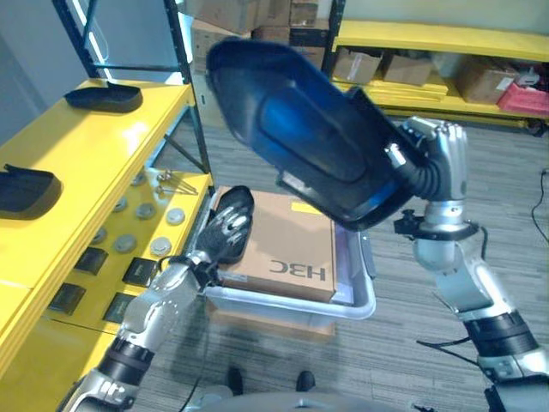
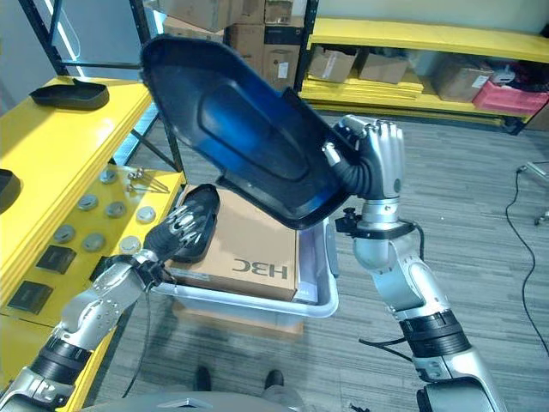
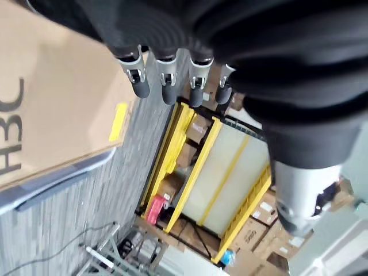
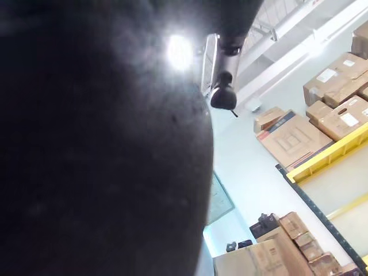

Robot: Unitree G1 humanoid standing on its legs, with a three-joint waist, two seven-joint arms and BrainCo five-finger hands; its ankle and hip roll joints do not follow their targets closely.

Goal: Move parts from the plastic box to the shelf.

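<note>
My right hand (image 1: 437, 156) is shut on the edge of a large black moulded part (image 1: 300, 129) and holds it tilted high above the plastic box (image 1: 292, 305). That part's dark surface (image 4: 86, 144) lies close against the right wrist view. A smaller black part (image 1: 238, 206) lies in the box's left end, beside a cardboard box (image 1: 283, 242). My left hand (image 1: 223, 230) reaches through the air above the box, its straight fingers (image 3: 167, 80) over the smaller part. The yellow shelf (image 1: 94, 150) stands to the left.
Two black parts (image 1: 103, 97) (image 1: 26, 189) lie on the shelf's top level. Its lower level holds several round discs (image 1: 137, 225) and dark square pieces (image 1: 90, 260). More yellow racking with cardboard boxes (image 1: 412, 64) stands at the back, across grey floor.
</note>
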